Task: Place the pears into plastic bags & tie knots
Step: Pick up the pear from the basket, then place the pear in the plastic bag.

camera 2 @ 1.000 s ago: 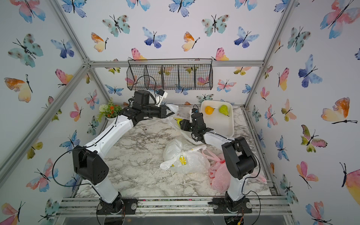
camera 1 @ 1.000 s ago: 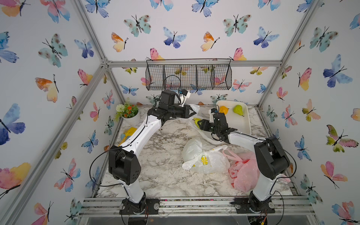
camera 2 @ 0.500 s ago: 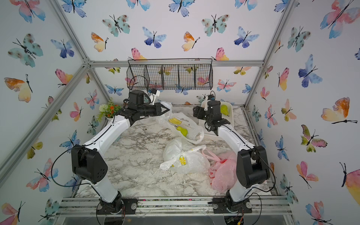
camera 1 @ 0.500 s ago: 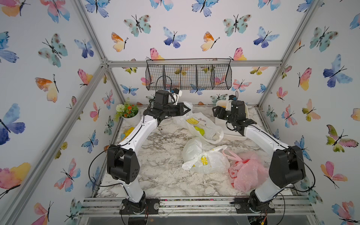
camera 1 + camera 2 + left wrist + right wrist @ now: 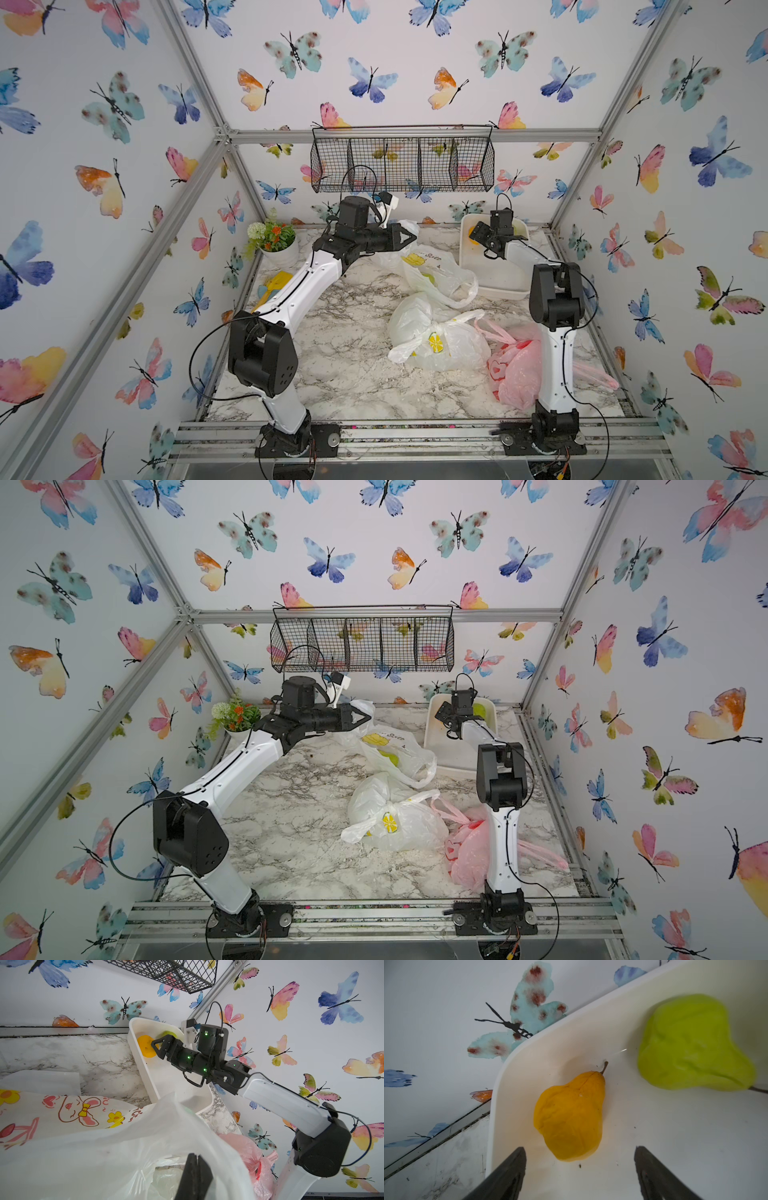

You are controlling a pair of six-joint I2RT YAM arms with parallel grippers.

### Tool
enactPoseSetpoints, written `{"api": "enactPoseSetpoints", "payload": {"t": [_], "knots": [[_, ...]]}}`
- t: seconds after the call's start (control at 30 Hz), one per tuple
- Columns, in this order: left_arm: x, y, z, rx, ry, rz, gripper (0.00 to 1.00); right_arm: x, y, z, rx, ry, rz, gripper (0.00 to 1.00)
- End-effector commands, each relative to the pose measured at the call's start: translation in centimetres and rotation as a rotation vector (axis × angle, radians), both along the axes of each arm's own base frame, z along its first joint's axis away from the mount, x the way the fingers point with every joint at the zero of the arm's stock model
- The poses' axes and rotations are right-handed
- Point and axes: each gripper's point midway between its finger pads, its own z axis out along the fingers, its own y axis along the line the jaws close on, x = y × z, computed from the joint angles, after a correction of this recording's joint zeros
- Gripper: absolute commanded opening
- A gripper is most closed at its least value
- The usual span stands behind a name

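- Just ahead of the right gripper, an orange-yellow pear lies on its side in the white tray. The jaws gape wide with nothing between them, and the fruit's broad end faces the gap, untouched.
- A green pear lies in the same tray, beside the orange one but apart from it, and farther from the fingers.
- The left gripper is clamped tight on a thin edge of the doodle bag. It holds that edge up while the rest of the bag sags onto the table between the two arms.
- A green shape shows through the bag's film in a top view; what it is cannot be told.
- The lemon bag sits mid-table, its handles drawn into a knot with loose ends sticking out. The pink bag lies just beside it.
- The table is marble-patterned, and butterfly wallpaper covers every wall. A wire basket hangs on the rear wall, and a potted plant stands in the far left corner.
- The right arm covers part of the pink bag, and a yellow object behind the left arm is too hidden to name. The green pear is blurred in the right wrist view, and the left fingers run off the picture's edge.
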Motion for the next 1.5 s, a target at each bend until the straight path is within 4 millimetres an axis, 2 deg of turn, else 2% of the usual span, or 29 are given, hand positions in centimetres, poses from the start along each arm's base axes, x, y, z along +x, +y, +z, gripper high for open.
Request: {"api": "enactPoseSetpoints", "payload": {"t": [0.0,0.17,0.23,0.33,0.4,0.47,0.53,0.6,0.67,0.77,0.83,0.93,1.0,1.07,1.1,1.17,1.27,1.33,1.37,1.47], "knots": [[-0.8,0.2,1.7,-0.001,-0.049,-0.009,0.0,1.3,0.2,-1.3,0.045,0.012,-0.038,0.83],[-0.8,0.3,1.9,0.011,-0.058,-0.009,0.0,2.8,0.4,-5.2,0.053,0.057,-0.054,0.81],[-0.8,0.3,2.0,0.013,-0.057,-0.008,0.0,3.1,0.5,-5.3,0.061,0.046,-0.055,0.76],[-0.9,0.5,1.9,0.02,-0.059,-0.003,0.0,2.7,1.1,-2.9,0.081,-0.035,-0.009,0.59],[-0.9,0.6,1.8,0.022,-0.059,0.003,0.0,2.1,1.3,-0.4,0.078,-0.083,0.024,0.5],[-0.9,0.5,1.7,0.019,-0.058,0.003,0.0,0.8,1.5,2.1,0.075,-0.114,0.052,0.45],[-0.7,0.5,1.9,0.015,-0.063,0.004,0.0,-1.3,1.9,4.9,0.102,-0.156,0.09,0.43],[-0.6,0.4,2.2,0.012,-0.073,0.007,0.0,-4.0,3.2,7.0,0.171,-0.173,0.163,0.42],[-0.2,0.5,2.5,0.016,-0.084,0.01,0.0,-7.6,5.6,9.0,0.244,-0.175,0.284,0.41],[0.3,0.4,2.4,0.027,-0.086,0.014,0.0,-14.2,9.2,11.6,0.281,-0.194,0.451,0.4],[0.5,0.2,2.4,0.032,-0.085,0.009,0.0,-18.5,11.0,11.6,0.27,-0.152,0.535,0.4],[0.5,-0.1,2.6,0.018,-0.085,-0.002,0.0,-23.5,13.7,10.6,0.294,-0.086,0.637,0.37],[0.5,-0.5,2.7,0.013,-0.086,-0.013,0.0,-25.8,15.9,9.8,0.316,-0.036,0.694,0.35],[0.4,-0.7,2.7,0.013,-0.087,-0.019,0.0,-27.3,18.5,9.7,0.328,-0.022,0.742,0.34],[0.4,-0.8,2.7,0.013,-0.087,-0.019,0.0,-27.5,19.7,9.4,0.337,-0.027,0.747,0.33],[0.2,-1.0,2.5,0.012,-0.082,-0.029,0.0,-26.7,20.7,8.7,0.391,-0.014,0.717,0.33],[-0.4,-1.3,2.6,0.012,-0.082,-0.04,0.0,-23.6,21.0,7.8,0.384,-0.031,0.637,0.34],[-0.6,-1.1,2.5,0.016,-0.078,-0.038,0.0,-21.6,21.3,7.5,0.38,-0.062,0.6,0.4],[-0.8,-1.1,2.3,0.017,-0.076,-0.043,0.0,-20.7,21.6,6.7,0.389,-0.05,0.57,0.45],[-1.3,-1.3,1.7,0.021,-0.062,-0.059,0.0,-18.0,21.3,3.7,0.367,0.002,0.454,0.5]]}}
